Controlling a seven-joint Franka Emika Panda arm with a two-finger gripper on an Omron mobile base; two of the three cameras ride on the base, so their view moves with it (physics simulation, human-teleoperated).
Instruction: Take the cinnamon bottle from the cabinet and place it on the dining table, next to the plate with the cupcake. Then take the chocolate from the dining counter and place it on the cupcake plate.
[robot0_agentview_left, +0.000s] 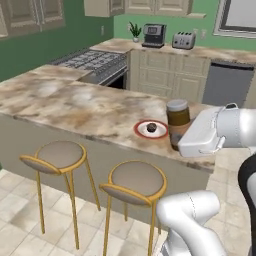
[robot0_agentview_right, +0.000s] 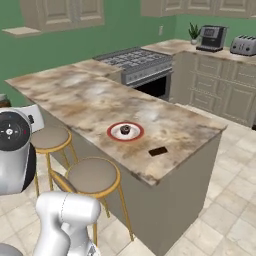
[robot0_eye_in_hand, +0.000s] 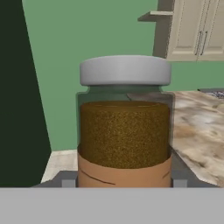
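The gripper (robot0_eye_in_hand: 124, 183) holds the cinnamon bottle (robot0_eye_in_hand: 124, 122) upright between its fingers. Just beyond and left of it, the cupcake (robot0_agentview_left: 151, 128) sits on its plate (robot0_agentview_left: 139, 128) on the counter (robot0_agentview_left: 70, 105); the chocolate (robot0_agentview_right: 158, 151) lies nearby.

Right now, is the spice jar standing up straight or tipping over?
Upright: the cinnamon bottle sits straight in the gripper, grey lid on top.

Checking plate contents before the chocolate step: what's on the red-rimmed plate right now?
Only the dark cupcake sits on the plate. The chocolate lies apart on the counter, off the plate. In the left base view the cinnamon bottle, held up in the hand, covers the plate's right edge.
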